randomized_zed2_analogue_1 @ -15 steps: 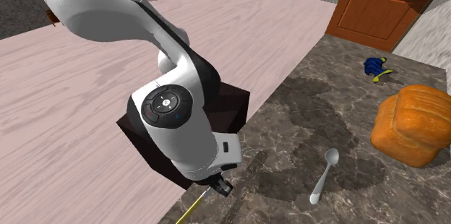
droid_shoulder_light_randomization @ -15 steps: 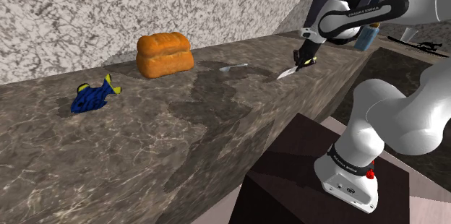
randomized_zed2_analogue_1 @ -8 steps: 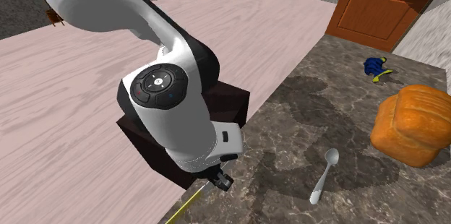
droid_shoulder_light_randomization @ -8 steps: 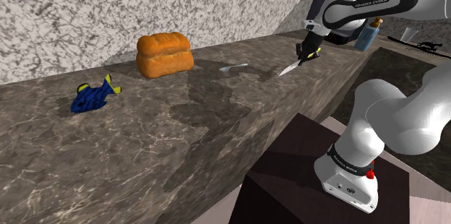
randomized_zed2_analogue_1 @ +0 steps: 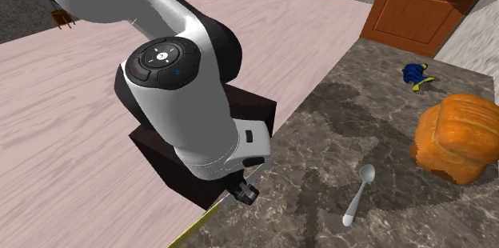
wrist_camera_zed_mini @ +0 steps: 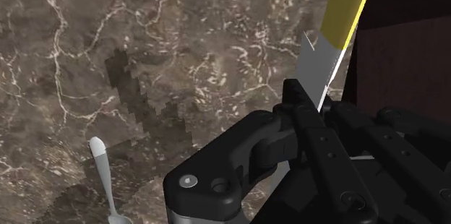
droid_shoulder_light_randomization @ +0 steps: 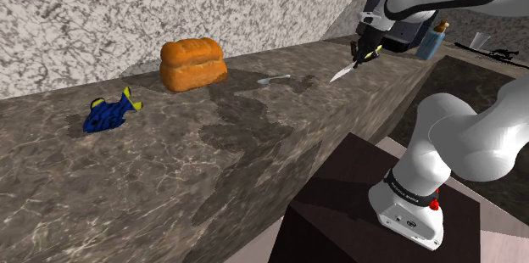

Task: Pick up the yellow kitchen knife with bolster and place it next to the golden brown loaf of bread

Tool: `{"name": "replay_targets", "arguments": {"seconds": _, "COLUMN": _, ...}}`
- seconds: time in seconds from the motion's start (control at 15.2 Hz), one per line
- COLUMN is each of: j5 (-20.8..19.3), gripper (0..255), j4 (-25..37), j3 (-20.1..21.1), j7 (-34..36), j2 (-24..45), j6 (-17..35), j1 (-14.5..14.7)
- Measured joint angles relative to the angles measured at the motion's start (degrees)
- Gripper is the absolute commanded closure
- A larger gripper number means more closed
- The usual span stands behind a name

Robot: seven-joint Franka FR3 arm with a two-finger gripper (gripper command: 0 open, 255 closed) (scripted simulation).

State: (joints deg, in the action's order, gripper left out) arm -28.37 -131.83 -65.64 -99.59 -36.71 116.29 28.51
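Home kitchen, dark marble counter [droid_shoulder_light_randomization: 169, 176], bread loaf [droid_shoulder_light_randomization: 193, 64], spoon [randomized_zed2_analogue_1: 357, 195], wooden door [randomized_zed2_analogue_1: 420, 6], pale plank floor [randomized_zed2_analogue_1: 80, 110]

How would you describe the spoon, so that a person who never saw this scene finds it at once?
Look along the dark marbled counter under the grey stone wall. The spoon lies flat on it, between the orange-brown loaf and the gripper holding the knife. It alone is small, slim and silver-grey; the loaf is bulky, the knife yellow-handled.

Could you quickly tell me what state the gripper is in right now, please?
Gripper: jaws shut on the yellow-handled knife.
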Motion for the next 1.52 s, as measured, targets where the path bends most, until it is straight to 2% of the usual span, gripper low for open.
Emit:
{"name": "replay_targets", "arguments": {"seconds": 0.73, "j5": 2.05, "gripper": 255, "j4": 5.92, "j3": 5.38, "j7": 0.12, "j2": -1.3, "j6": -8.2, "j1": -1.33}}
{"name": "replay_targets", "arguments": {"seconds": 1.52, "j5": 4.63, "gripper": 255, "j4": 14.57, "j3": 9.09, "j7": -0.26, "j2": -0.66, "j6": -16.88, "j1": -0.77}}
